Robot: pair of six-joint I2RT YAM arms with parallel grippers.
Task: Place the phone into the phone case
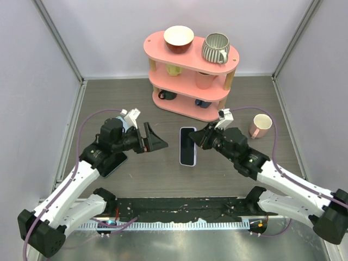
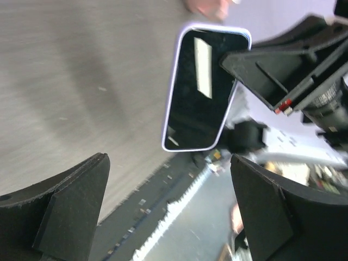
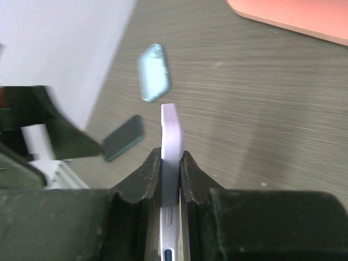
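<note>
Within the right tool (image 3: 171,159) — lilac-rimmed phone (image 1: 188,145), dark screen; left tool (image 2: 168,179) wide.

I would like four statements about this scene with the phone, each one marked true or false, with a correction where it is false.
1. The right tool is shut on the phone. True.
2. The left tool grips the phone too. False: it is open and holds nothing.
3. A pink mug stands on the table, apart from the shelf. True.
4. The shelf's top level is bare. False: a bowl and a striped mug stand there.
</note>
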